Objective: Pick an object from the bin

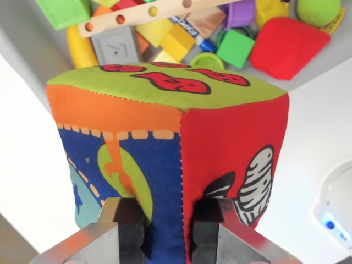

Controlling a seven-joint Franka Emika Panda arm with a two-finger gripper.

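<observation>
1. The gripper [168,231] has its fingers [129,231] pinched on the bottom corner seam of the soft fabric cube [170,137]. The cube sits right between and beyond the fingertips and looks lifted clear of the bin [22,33].
2. The worry: it's a squishy toy held by one edge, so the fabric could just slide out of the pinch.
3. Most of the cube's bulk hangs past the fingertips, so a quick swing might twist it loose.
4. If it drops, it lands back among the toys beyond, like the red beanbag [289,47] or the yellow block [177,41].

White device [334,212], blue light [330,224]
</observation>
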